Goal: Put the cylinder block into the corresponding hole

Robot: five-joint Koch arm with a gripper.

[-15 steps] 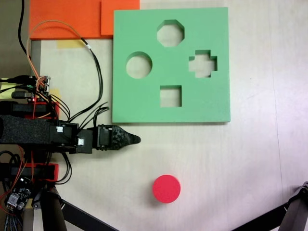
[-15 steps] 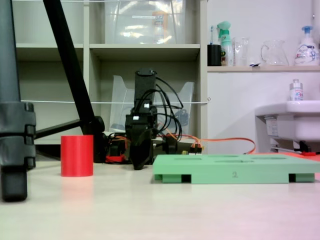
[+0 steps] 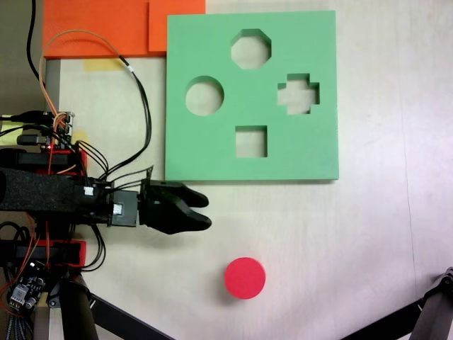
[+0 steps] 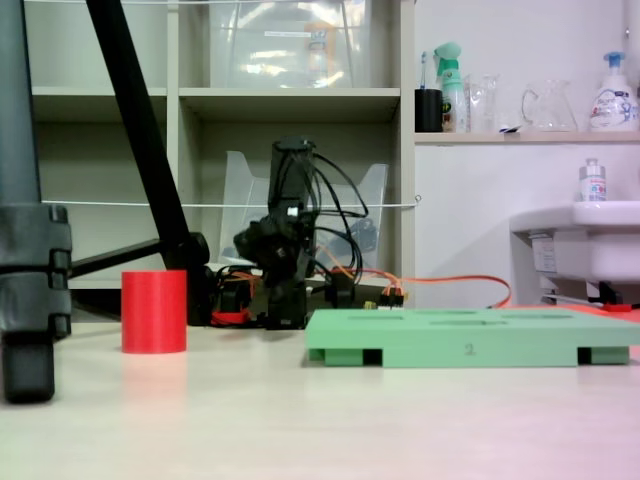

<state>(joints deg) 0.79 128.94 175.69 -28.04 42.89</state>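
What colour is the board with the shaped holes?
Green board, clearest in the fixed view from above.

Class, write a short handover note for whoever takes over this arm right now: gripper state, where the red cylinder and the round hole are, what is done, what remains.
Gripper: open, empty, low over the table, between the board and the block in the top-down fixed view.
Cylinder block: upright on the bare table, apart from the gripper, untouched.
Green board: flat on the table; its round hole is empty, left of the other cutouts in that view.
Done: nothing placed.
Left: reach the block, grasp, carry it over, lower it into the round hole.
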